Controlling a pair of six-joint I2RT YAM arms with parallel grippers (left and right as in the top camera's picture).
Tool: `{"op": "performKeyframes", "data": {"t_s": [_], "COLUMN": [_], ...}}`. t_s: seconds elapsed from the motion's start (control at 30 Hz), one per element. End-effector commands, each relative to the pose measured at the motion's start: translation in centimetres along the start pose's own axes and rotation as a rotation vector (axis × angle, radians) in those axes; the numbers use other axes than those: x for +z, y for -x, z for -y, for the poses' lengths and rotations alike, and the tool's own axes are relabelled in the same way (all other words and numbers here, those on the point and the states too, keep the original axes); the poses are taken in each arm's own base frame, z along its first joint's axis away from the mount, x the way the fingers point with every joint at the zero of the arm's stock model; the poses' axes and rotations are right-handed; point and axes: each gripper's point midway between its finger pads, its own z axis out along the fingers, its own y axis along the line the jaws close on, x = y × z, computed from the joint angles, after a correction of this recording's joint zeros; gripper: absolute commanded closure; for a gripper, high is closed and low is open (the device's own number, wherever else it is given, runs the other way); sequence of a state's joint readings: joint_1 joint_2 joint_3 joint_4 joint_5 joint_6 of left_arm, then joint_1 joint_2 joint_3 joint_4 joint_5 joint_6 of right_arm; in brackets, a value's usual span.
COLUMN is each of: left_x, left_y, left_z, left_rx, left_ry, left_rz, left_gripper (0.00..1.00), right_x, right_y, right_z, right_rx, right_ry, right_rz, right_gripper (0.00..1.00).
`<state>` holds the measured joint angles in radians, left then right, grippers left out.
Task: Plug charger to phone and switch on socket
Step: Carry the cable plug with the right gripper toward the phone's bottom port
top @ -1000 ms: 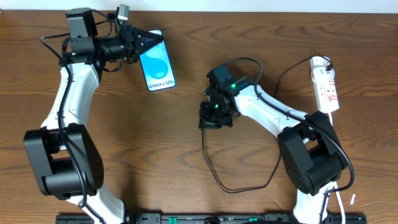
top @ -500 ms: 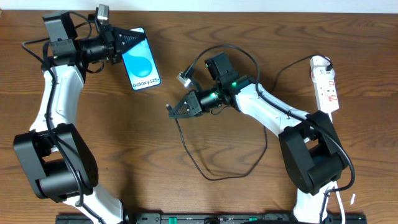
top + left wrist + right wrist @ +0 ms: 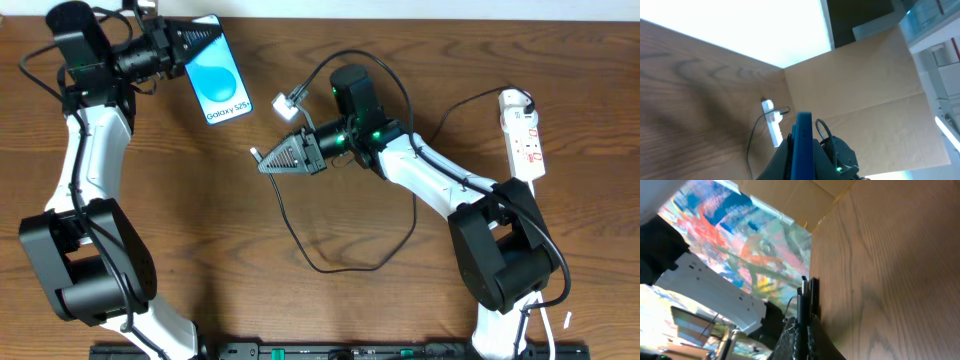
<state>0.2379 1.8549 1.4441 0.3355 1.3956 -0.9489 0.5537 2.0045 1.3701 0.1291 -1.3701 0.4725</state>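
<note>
The phone (image 3: 217, 82), blue screen up, hangs over the table's far left, one short end pinched in my left gripper (image 3: 205, 35), which is shut on it. In the left wrist view it shows edge-on as a blue strip (image 3: 802, 142) between the fingers. My right gripper (image 3: 264, 163) points left at mid-table and is shut on the charger's plug tip (image 3: 803, 294), which sticks out past the fingers. The charger's black cable (image 3: 340, 266) loops down behind it over the table. The socket (image 3: 526, 136), a white power strip, lies at the far right, away from both grippers.
A white cord (image 3: 545, 300) runs from the strip down the right side. The right arm's elbow (image 3: 500, 240) stands near the front right, the left arm's base (image 3: 225, 350) at front left. A cardboard wall (image 3: 860, 85) rises beyond the table.
My left gripper carried the phone up and to the left. My right gripper rose from the table, turned to point left and moved left with the plug, dragging the cable loop along.
</note>
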Motion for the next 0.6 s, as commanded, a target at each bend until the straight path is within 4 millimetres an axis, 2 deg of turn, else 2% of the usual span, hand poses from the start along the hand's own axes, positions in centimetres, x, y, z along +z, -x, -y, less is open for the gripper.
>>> {"op": "performKeyframes", "data": {"t_s": [0.0, 0.13, 0.57], "left_x": [-0.4, -0.4, -0.4], "left_y": [0.9, 1.5, 2.1], "left_z": [2.4, 2.7, 2.6], "left_rx": [-0.036, -0.053, -0.077], "left_ry": [-0.017, -0.02, -0.012], "left_rz": [0.028, 0.055, 0.087], "left_gripper": [0.93, 0.93, 0.93], "right_x": [0.2, 0.1, -0.3], "right_y": [1.1, 3.0, 6.4], "right_z": [-0.9, -1.2, -2.7], "right_rx": [0.02, 0.006, -0.04], "right_ry": [0.026, 0.002, -0.004], "right_rz": [0.009, 0.068, 0.192], "right_gripper": [0.99, 0.99, 0.99]}}
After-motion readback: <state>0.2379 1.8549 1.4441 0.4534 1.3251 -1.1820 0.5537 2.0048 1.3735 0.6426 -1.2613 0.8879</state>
